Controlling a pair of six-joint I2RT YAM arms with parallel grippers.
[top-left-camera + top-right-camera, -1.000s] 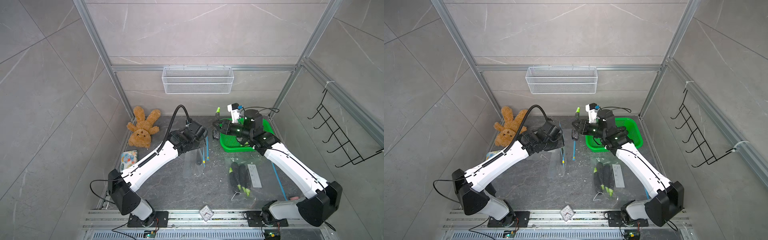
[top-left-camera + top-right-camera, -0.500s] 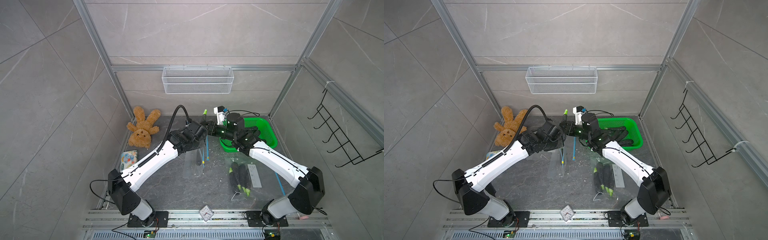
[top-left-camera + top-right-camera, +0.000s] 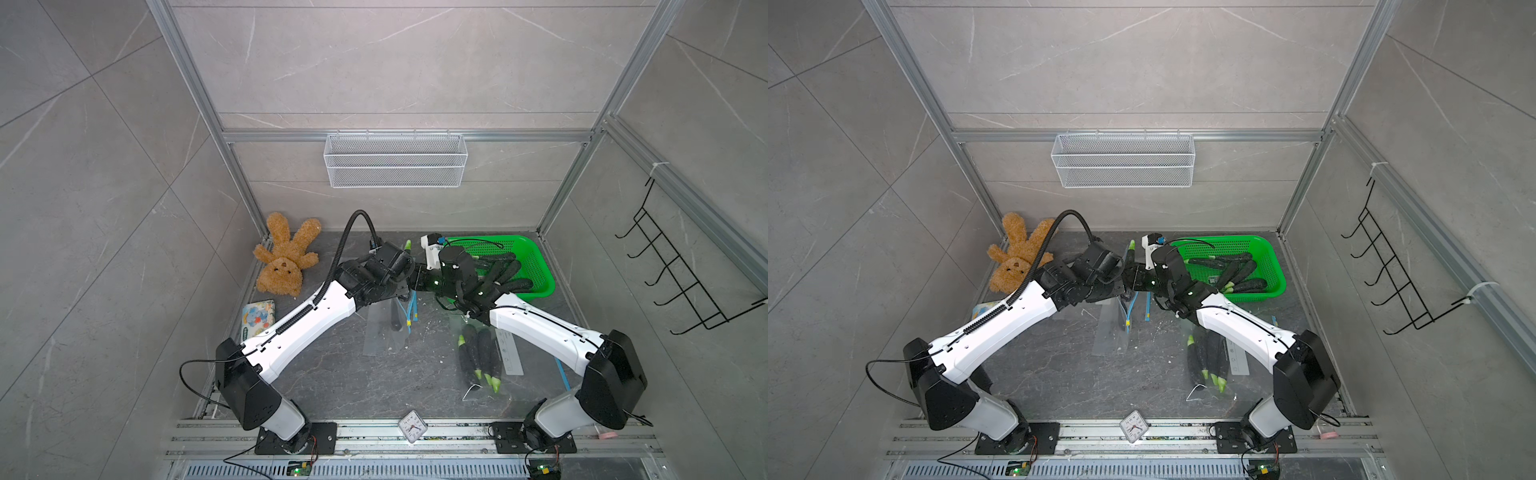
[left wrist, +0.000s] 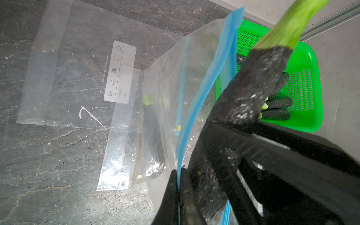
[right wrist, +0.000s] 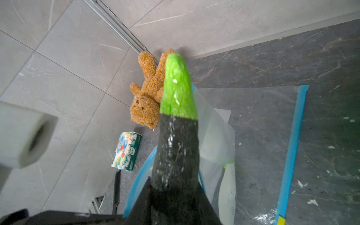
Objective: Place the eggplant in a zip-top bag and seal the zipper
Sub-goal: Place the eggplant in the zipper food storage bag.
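Note:
My left gripper [image 4: 178, 171] is shut on one blue zipper lip of a clear zip-top bag [image 4: 175, 78], which hangs from it over the table [image 3: 384, 328]. Held upright in my shut right gripper [image 5: 175, 187] is a dark eggplant [image 5: 179, 136] with its green stem end up. In the left wrist view the eggplant [image 4: 253, 81] stands right beside the pinched lip, its lower end between the bag's two blue lips. In both top views the two grippers meet at mid-table, and the green tip [image 3: 408, 245] [image 3: 1132, 245] pokes up between them.
A green basket [image 3: 536, 266] with several eggplants stands at the back right. Bagged eggplants [image 3: 482, 353] lie front right, and flat empty bags [image 4: 58, 78] lie on the table. A teddy bear [image 3: 286, 262] and a tissue pack [image 3: 257, 318] are at the left, a clock [image 3: 412, 426] at the front.
My right arm has swung left from over the basket, carrying the eggplant up against the bag held by my left gripper. The left arm has barely moved.

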